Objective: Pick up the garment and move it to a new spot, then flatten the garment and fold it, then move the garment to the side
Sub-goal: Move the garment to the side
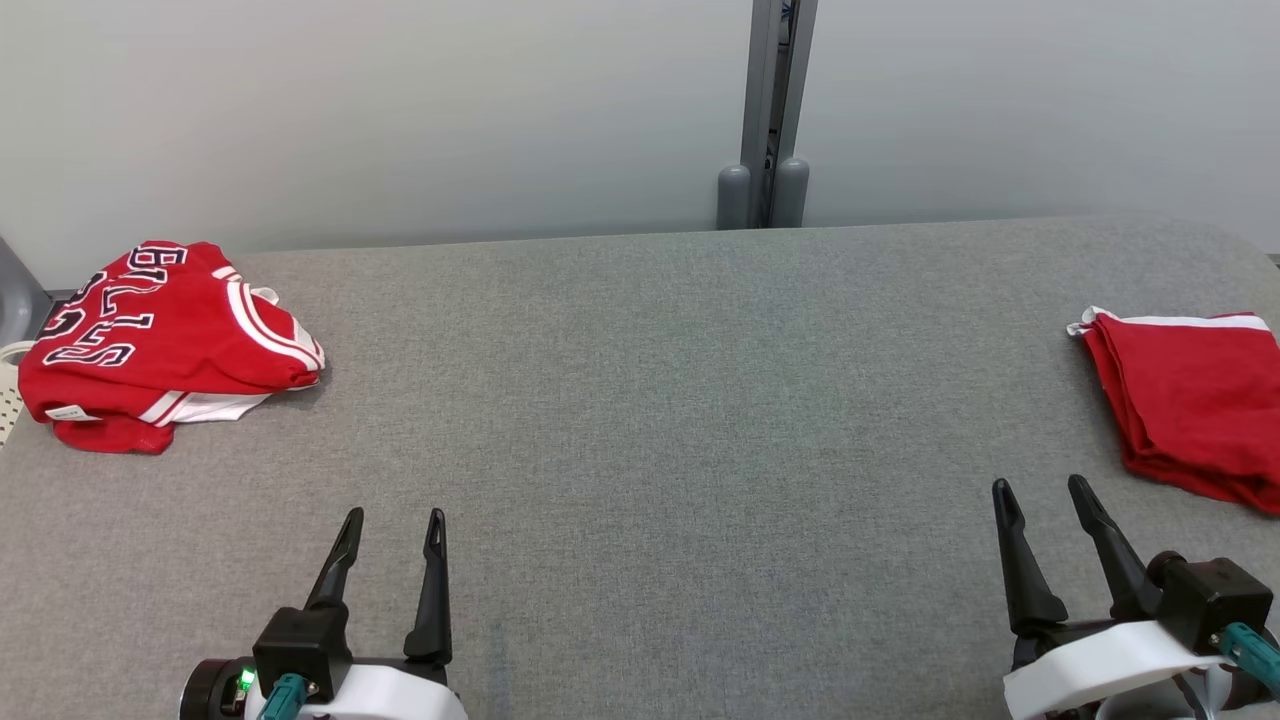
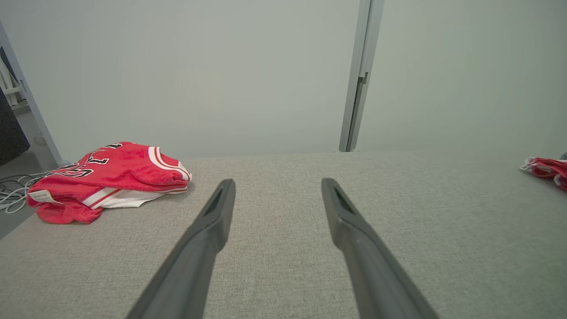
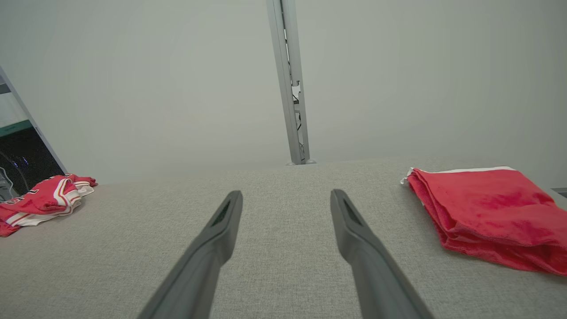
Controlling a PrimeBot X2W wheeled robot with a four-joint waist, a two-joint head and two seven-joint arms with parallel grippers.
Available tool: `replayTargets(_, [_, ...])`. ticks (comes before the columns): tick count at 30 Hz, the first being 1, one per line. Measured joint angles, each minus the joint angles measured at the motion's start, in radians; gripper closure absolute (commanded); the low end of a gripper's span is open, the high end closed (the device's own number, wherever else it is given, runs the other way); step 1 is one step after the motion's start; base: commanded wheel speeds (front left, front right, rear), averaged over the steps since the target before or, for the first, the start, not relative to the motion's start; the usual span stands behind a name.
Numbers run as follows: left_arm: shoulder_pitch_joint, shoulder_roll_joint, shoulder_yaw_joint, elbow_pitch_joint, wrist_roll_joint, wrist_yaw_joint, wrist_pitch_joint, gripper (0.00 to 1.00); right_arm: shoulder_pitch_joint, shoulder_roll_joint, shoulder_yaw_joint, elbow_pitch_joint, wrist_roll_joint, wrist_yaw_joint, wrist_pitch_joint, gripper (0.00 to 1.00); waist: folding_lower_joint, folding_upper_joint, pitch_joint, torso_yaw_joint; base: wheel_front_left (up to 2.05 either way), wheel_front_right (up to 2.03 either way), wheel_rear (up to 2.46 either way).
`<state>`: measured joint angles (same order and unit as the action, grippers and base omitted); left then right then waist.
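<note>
With the left gripper [image 1: 396, 515] and right gripper [image 1: 1040, 485] spread empty at the bottom, a folded garment [image 1: 1190, 400] is laid at the right edge, while the jersey [image 1: 150, 340] bunched at upper left is judged not yet picked up.

I've got the L gripper [image 1: 395, 515] at lower left of head view, its dark fingers [image 1: 432, 590] pointing up-frame and spread wide. The white L wrist shell [image 1: 390, 697] sits at the bottom edge w/ a green light [image 1: 246, 680] lit beside it. R gripper [image 1: 1040, 485] is lower right, also spread wide, leaning slightly toward upper left above the white R wrist shell [image 1: 1100, 665]. In both wrist views the finger pairs rise from bottom centre, well apart, tips approx mid-frame.
</note>
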<state>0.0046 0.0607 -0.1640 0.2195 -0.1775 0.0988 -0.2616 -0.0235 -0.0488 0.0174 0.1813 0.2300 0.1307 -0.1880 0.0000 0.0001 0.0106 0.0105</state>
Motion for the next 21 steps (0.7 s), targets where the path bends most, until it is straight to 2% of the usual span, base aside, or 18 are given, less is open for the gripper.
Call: replayTargets(21, [0.002, -0.006, 0.008, 0.000, 0.009, -0.010, 0.000, 0.00, 0.007, 0.000, -0.003, -0.011, -0.002, 0.000, 0.003, 0.00, 0.0000, 0.0000, 0.003, 0.005, 0.00, 0.00, 0.00])
